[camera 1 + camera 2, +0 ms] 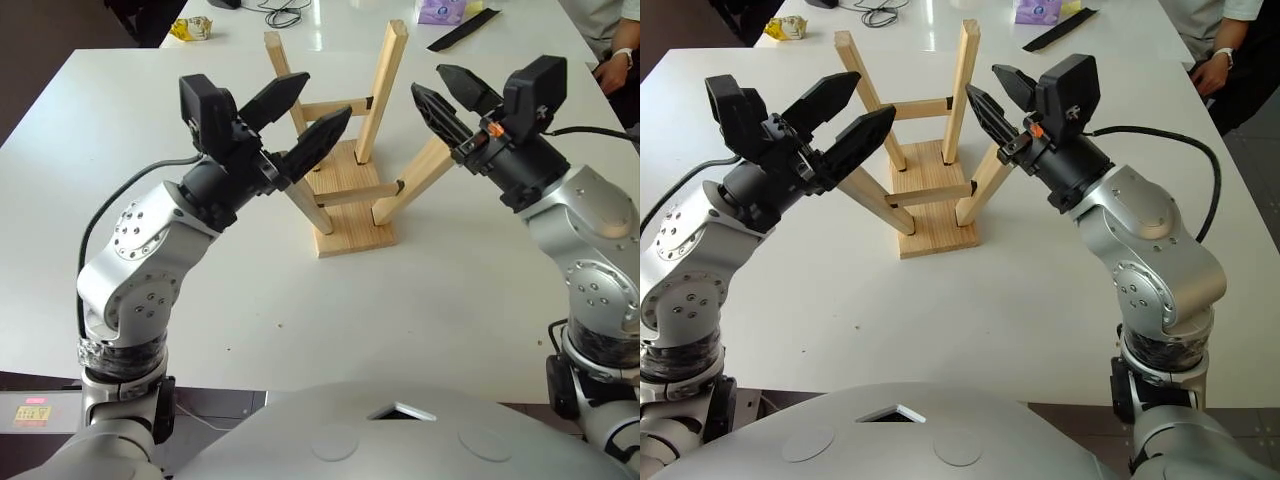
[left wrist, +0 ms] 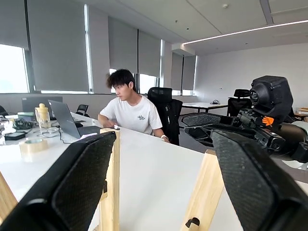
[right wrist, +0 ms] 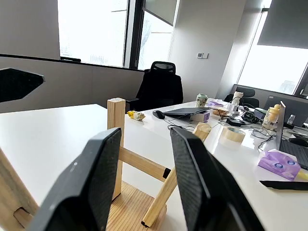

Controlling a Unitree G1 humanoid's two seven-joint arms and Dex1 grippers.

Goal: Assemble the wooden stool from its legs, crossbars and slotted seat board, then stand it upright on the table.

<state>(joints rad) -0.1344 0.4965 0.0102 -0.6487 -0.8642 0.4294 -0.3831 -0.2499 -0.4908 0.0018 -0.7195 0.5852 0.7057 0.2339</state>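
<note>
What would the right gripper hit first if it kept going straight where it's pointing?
Most likely the far right leg of the upturned stool, just ahead of the right gripper; depth is unclear, so maybe the crossbar joining it.

1 leg (image 1: 308, 205): upper end hidden behind left fingers (image 1: 320, 140) | seat board (image 3: 129, 202): cut off at edge

Wooden stool (image 1: 355, 225), seat-down on table (image 1: 200, 290) (legs up)
</note>
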